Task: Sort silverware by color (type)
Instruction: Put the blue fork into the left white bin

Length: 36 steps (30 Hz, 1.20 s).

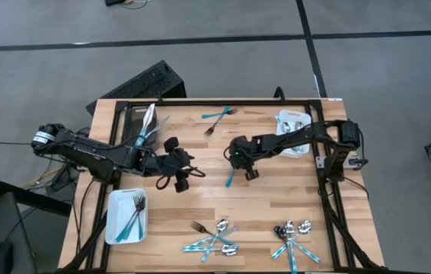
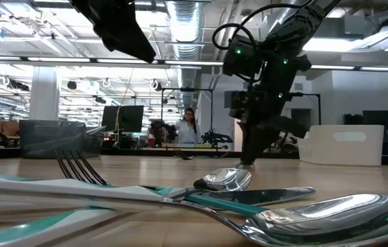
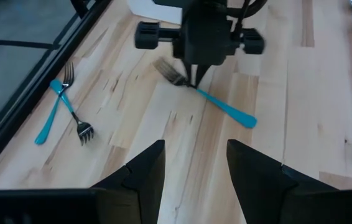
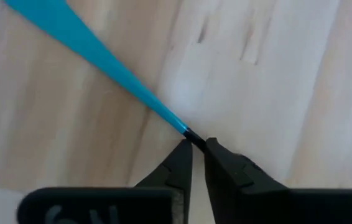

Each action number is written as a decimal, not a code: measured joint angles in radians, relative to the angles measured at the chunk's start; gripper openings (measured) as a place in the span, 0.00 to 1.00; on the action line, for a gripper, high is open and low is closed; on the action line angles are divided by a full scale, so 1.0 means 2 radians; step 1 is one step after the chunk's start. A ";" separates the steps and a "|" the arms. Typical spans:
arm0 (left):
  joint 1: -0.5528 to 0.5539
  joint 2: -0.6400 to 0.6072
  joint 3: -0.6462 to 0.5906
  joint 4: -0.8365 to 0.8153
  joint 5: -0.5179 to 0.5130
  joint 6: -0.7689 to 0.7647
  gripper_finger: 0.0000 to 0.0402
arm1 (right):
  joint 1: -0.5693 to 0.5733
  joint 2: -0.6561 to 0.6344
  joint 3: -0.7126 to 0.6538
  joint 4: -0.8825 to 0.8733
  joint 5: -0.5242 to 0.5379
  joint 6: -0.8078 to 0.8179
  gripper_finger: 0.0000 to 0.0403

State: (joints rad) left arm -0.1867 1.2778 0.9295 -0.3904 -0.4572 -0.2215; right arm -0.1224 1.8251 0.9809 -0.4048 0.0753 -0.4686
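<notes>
A teal-handled fork [image 3: 226, 109] lies flat on the wooden table near its middle, its metal tines [image 3: 170, 71] pointing toward the far right. My right gripper [image 4: 198, 146] stands over it, pointing steeply down, its fingers closed in on the fork's neck. My left gripper [image 3: 194, 168] hovers open above the table to the fork's left [image 1: 191, 169], with nothing between its fingers. More silverware lies loose at the far edge [image 1: 217, 118] and along the near edge [image 1: 215, 240]. My right gripper pinches the fork's thin neck [image 4: 190, 134], where the teal handle narrows toward the metal, between its two fingertips. The fingers come from above, pointing steeply down, and lie across the fork. The fork lies flat on the table.
A white bin [image 1: 110, 221] at the near left holds teal-handled forks. A dark bin [image 1: 128, 122] at the far left holds some silverware, and a white bin [image 1: 292, 133] at the far right holds spoons. A second loose heap [image 1: 292, 240] lies at the near right.
</notes>
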 joint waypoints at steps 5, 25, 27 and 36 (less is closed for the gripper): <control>0.000 0.000 0.000 0.000 0.000 0.000 0.40 | 0.003 -0.005 0.019 -0.048 -0.045 0.069 0.08; 0.000 0.000 -0.018 0.011 0.001 -0.006 0.40 | 0.026 0.001 0.070 -0.090 -0.052 0.039 0.44; 0.000 0.000 -0.028 0.018 0.000 -0.017 0.40 | 0.025 0.010 0.070 -0.081 -0.052 0.039 0.43; 0.000 0.000 -0.062 0.056 -0.013 -0.042 0.40 | 0.027 0.029 0.074 -0.087 -0.046 0.083 0.11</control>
State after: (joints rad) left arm -0.1871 1.2781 0.8065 -0.2785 -0.4824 -0.3046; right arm -0.0677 1.8824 1.1281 -0.5795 -0.0172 -0.3036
